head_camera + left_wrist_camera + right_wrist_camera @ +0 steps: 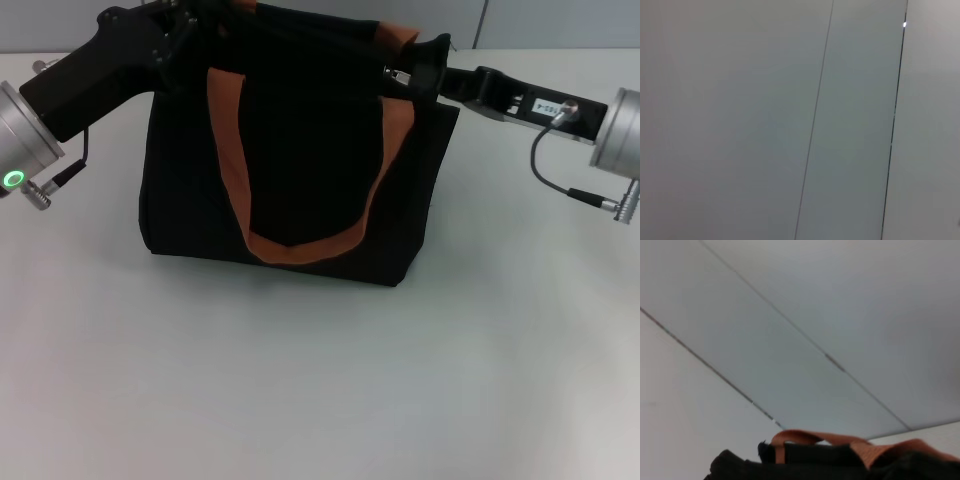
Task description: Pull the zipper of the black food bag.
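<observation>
The black food bag (300, 150) stands upright on the white table in the head view, with an orange-brown handle (300, 245) hanging down its front. My left gripper (185, 30) is at the bag's top left corner, dark against the dark fabric. My right gripper (425, 65) is at the bag's top right corner. A small silver piece (396, 76) shows at its tip; I cannot tell whether it is the zipper pull. The right wrist view shows mostly wall panels, with the bag's top edge (805, 462) and a strap (865, 450) along the bottom. The left wrist view shows only wall panels.
The white table (320, 380) spreads in front of the bag and to both sides. A grey panelled wall (560, 25) stands behind. Cables (545, 165) hang from the right arm's wrist.
</observation>
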`<state>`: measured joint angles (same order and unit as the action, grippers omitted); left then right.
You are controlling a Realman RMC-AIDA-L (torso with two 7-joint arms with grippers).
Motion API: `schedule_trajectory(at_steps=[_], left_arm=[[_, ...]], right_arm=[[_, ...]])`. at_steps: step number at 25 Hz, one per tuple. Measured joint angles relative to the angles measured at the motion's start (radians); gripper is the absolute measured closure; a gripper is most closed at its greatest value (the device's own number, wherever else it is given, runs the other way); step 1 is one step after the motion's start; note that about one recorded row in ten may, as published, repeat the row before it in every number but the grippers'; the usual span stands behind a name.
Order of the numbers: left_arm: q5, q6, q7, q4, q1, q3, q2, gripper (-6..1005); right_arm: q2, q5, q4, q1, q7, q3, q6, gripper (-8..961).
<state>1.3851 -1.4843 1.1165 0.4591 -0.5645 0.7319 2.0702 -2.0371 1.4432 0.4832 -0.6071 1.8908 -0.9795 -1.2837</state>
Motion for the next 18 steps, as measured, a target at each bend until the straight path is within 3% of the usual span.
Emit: schedule_trajectory(at_steps=[6, 13, 18], left_arm=[[0.000, 0.010, 0.000, -0.001, 0.001, 0.000, 0.000, 980], [0.000, 0.030, 0.002, -0.004, 0.000, 0.003, 0.002, 980], [0.005, 0.031, 0.002, -0.006, 0.004, 0.009, 0.003, 981]], right_arm=[[-0.001, -0.010, 0.032, 0.034, -0.007, 0.019, -0.047, 951], [-0.024, -0.021, 0.035, 0.096, -0.096, 0.180, -0.202, 955], [-0.042, -0.029, 0.016, 0.113, -0.229, 0.208, -0.291, 895]])
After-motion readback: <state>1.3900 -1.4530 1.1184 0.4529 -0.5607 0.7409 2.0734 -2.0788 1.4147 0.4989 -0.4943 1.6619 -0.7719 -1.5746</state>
